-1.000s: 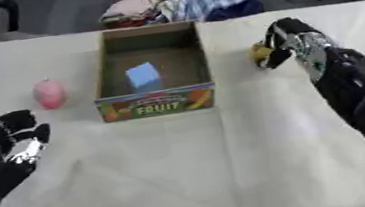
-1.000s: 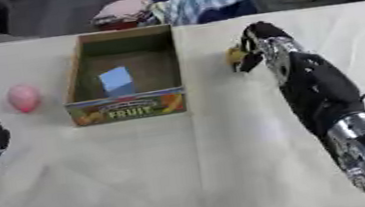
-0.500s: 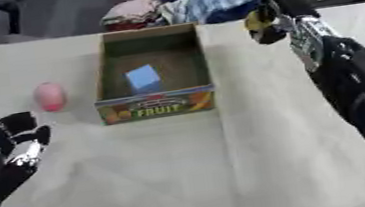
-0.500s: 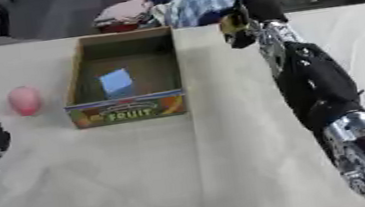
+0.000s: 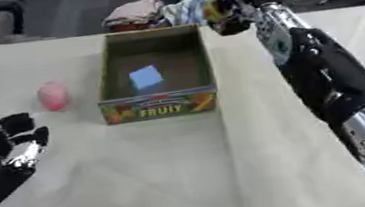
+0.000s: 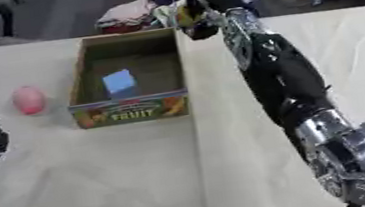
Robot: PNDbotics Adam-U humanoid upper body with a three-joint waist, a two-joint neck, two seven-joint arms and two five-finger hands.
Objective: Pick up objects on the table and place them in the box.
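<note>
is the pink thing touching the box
Apart. The left eye view shows bare table between the pink thing and the box's left wall.

Soft, even indoor light, faint shadows on the table (image 5: pixel 143 181), slight blur throughout, dim background.
</note>
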